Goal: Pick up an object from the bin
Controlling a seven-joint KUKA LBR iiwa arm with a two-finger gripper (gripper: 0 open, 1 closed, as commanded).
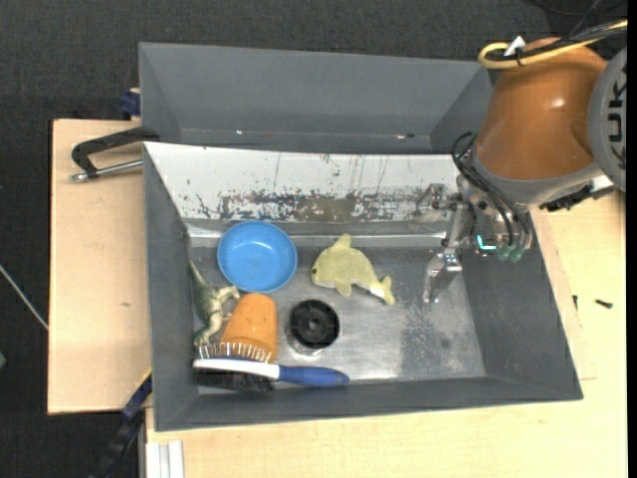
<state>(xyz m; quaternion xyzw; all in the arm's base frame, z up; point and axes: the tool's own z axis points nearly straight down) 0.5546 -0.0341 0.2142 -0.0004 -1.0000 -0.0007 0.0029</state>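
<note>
My gripper [438,279] hangs low over the bare bin floor at the right, with nothing seen in it. The closest thing is a pale yellow plush fish [348,270], lying a short way to its left near the middle of the bin. A black round cap [315,324] lies in front of the fish. Further left, a blue bowl [257,255] sits upright by the back wall.
At the front left an orange cup [249,327] lies on its side beside a greenish toy figure [209,305]. A brush with a blue handle [274,371] lies along the front wall. The arm's orange cover hangs over the bin's right rim.
</note>
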